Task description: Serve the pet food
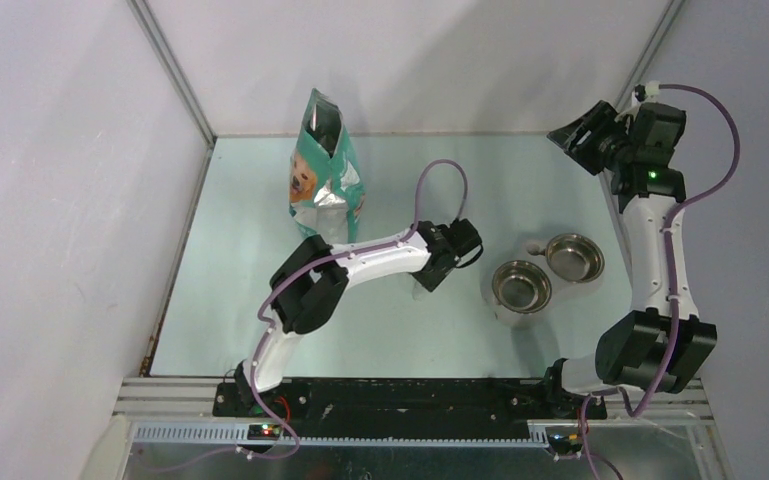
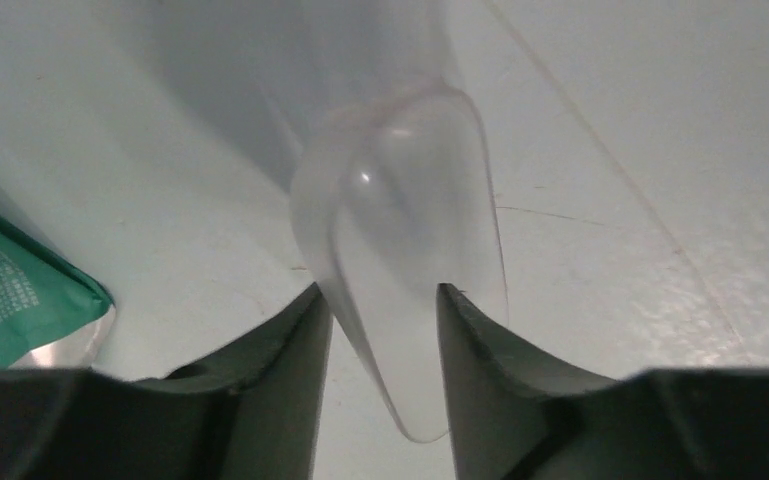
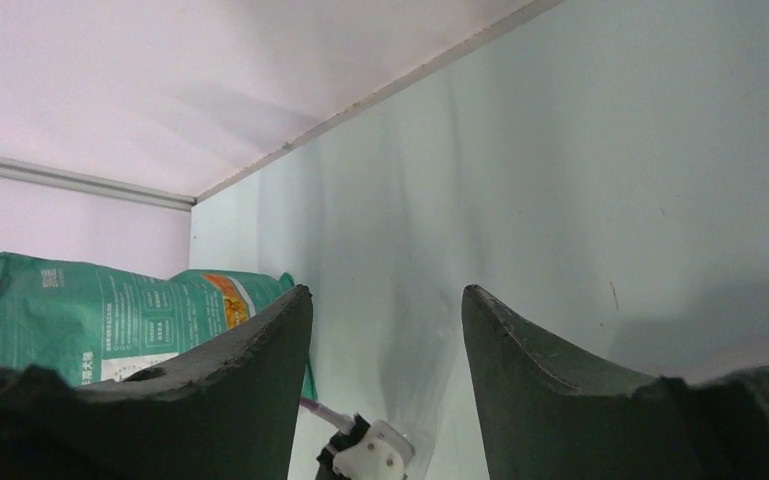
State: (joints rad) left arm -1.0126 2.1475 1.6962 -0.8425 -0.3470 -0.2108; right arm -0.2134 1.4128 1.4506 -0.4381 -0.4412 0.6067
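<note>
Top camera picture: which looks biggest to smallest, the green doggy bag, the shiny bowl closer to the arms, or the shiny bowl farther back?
1. The green bag, clearly the largest.
2. The nearer bowl and the farther bowl look alike in size, so I can't rank them.

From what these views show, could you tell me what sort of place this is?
Likely a walled robot test cell, staged for pet feeding: plain panels, two steel bowls, a dog-food bag.

Top view looks down; 2 wrist views share bag (image 3: 110, 310)
</note>
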